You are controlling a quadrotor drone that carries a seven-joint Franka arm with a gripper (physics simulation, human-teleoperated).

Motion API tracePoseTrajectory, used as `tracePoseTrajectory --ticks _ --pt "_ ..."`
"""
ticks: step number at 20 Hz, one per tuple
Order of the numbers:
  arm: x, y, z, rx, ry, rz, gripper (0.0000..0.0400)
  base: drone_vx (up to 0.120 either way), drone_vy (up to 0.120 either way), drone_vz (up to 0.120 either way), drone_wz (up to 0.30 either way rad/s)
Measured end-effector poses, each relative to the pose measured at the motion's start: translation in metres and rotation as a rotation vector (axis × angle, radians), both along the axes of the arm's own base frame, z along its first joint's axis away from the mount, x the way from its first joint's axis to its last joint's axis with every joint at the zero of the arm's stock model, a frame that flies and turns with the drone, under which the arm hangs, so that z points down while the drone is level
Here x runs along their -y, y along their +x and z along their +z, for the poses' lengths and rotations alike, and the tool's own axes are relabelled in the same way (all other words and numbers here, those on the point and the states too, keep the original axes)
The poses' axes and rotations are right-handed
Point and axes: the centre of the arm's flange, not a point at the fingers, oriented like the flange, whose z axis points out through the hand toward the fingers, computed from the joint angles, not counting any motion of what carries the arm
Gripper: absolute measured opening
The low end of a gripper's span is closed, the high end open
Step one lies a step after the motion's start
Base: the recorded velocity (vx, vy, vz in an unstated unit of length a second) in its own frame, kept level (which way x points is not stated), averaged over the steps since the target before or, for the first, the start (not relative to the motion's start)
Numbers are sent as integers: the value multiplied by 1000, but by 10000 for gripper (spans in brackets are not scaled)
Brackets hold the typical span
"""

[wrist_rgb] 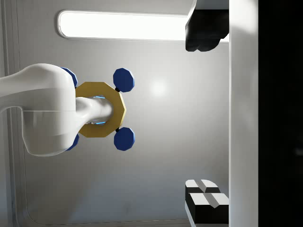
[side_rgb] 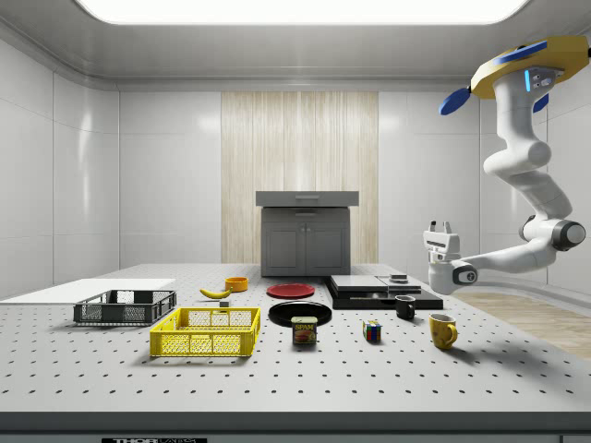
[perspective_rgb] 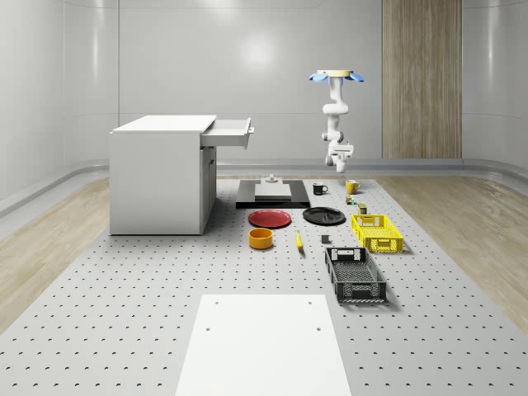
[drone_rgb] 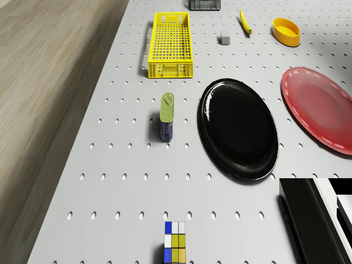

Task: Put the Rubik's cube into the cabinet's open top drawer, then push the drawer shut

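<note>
The cube (side_rgb: pixel 372 331) sits untouched on the worktop (side_rgb: pixel 388 378), at seven o'clock below the upturned, wide-open, empty end effector (side_rgb: pixel 440 227); the ceiling-mounted arm (side_rgb: pixel 526 72) should flip its wrist downward before descending squarely.

The table (perspective_rgb: pixel 124 280) is matt grey metal, perforated with rows of holes. The black plate (drone_rgb: pixel 238 128) is highly glossy, the red plate (drone_rgb: pixel 322 107) duller. The yellow crate (drone_rgb: pixel 170 45) looks like plastic mesh. The can (drone_rgb: pixel 167 116) has a metallic top. The Rubik's cube (drone_rgb: pixel 175 242) shows smooth coloured tiles. The robot's arm (side_rgb: pixel 526 175) is smooth white plastic.
</note>
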Motion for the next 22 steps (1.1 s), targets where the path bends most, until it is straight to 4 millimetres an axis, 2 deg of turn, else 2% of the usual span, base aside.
tracePoseTrajectory --ticks 9,13,16,18,20,22 --pt "-17 -1 -2 7 -168 -5 400 120 0 0 0" --pt "-36 -1 -9 9 -372 -10 400 120 0 -110 0" --pt "-58 0 -22 10 -633 -17 400 120 0 -120 0" --pt "-74 0 -40 11 -876 -24 400 120 0 -120 0" --pt "-88 1 -66 10 -1176 -33 400 120 0 -120 0" --pt "-94 2 -99 9 -1515 -43 400 120 0 -120 0"
